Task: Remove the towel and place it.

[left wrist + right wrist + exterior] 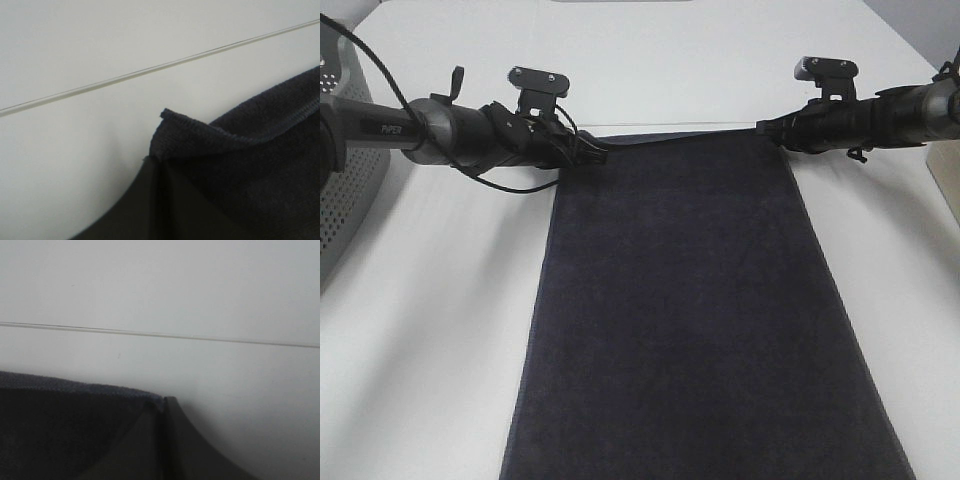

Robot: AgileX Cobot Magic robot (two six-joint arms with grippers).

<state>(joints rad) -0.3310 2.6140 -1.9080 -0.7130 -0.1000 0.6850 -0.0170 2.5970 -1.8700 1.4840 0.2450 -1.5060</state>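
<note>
Both grippers pinch the far corners of the dark towel.

The left gripper [592, 150] is closed on the towel's [690, 320] far left corner, where the hemmed edge curls up over the jaws in the left wrist view; the right gripper [768, 128] is clamped on the far right corner. Between them the far edge runs taut and straight. From there the towel stretches toward the camera along the middle of the white worktop [420, 360]. A grey perforated basket [350, 190] stands at the worktop's left edge, well apart from the towel.
</note>
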